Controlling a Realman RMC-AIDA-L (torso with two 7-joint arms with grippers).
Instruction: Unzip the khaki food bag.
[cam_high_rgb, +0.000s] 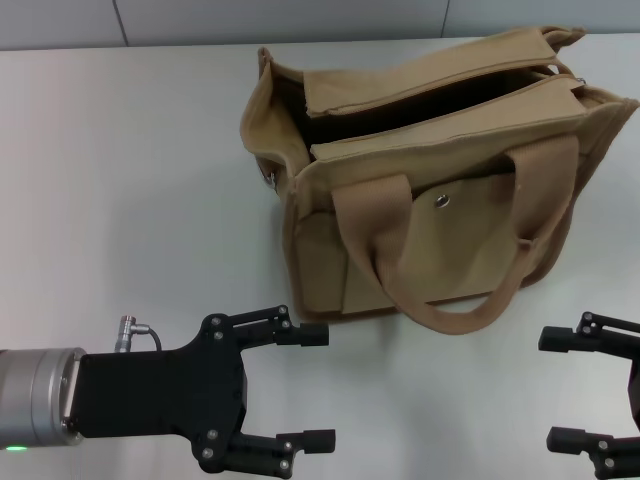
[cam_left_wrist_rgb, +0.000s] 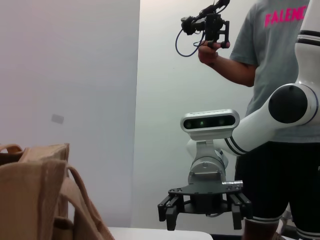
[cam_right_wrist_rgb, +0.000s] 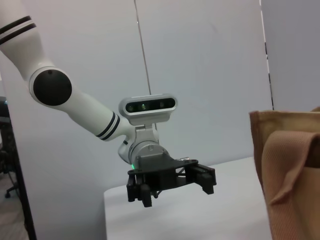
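- The khaki food bag (cam_high_rgb: 430, 190) is placed upright on the white worktop (cam_high_rgb: 120, 180), towards its far right corner, so that the top can be reached from above.
- The top of the bag is seen gaping: a dark gap runs along it between the two canvas flaps, so the zipper appears already drawn open for most of its length. The zipper pull itself cannot be made out.
- One webbing handle (cam_high_rgb: 455, 240) is left hanging down over the front pocket, where a silver snap (cam_high_rgb: 443, 201) is visible; in this way the opening is not covered by it.
- The left gripper (cam_high_rgb: 318, 388) is held low near the front edge of the worktop, just in front of the bag's left front corner, with its jaws apart and nothing between them.
- The right gripper (cam_high_rgb: 560, 388) is kept at the front right corner of the worktop, near the bag's right end but not touching it; its jaws are also apart and empty.
- Both grippers are clear of the bag, which suggests that the task is nearly or fully done.
- A person (cam_left_wrist_rgb: 280, 75) with a camera is seen behind the right arm in the left wrist view.
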